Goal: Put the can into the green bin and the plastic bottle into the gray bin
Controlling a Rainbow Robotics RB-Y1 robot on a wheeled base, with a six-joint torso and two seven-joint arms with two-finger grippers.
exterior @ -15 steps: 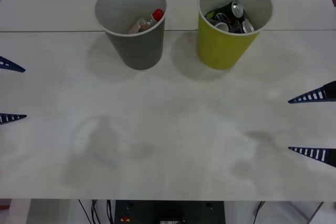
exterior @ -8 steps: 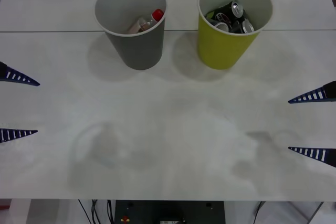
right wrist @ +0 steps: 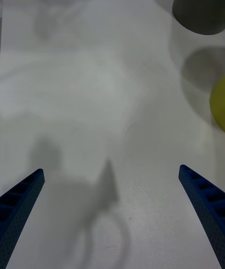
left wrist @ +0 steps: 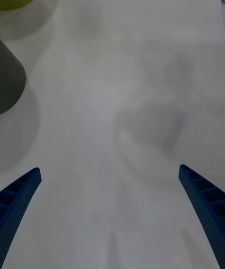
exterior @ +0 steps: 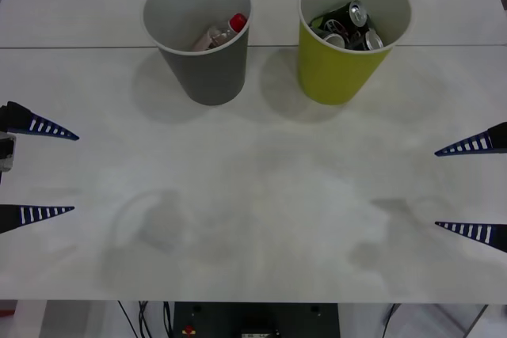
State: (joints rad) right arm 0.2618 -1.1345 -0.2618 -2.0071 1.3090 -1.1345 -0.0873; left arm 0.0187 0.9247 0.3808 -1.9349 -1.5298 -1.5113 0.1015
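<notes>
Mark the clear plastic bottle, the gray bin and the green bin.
clear plastic red-capped bottle [exterior: 237, 21], front view, red cap
dark gray tapered bin [exterior: 207, 77], front view, outer wall
yellow-green tapered bin [exterior: 337, 73], front view, outer wall

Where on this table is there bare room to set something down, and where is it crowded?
The whole near table between the open left claw and open right claw is bare. The far side is crowded: the gray bin and green bin leave only a narrow gap between them.
</notes>
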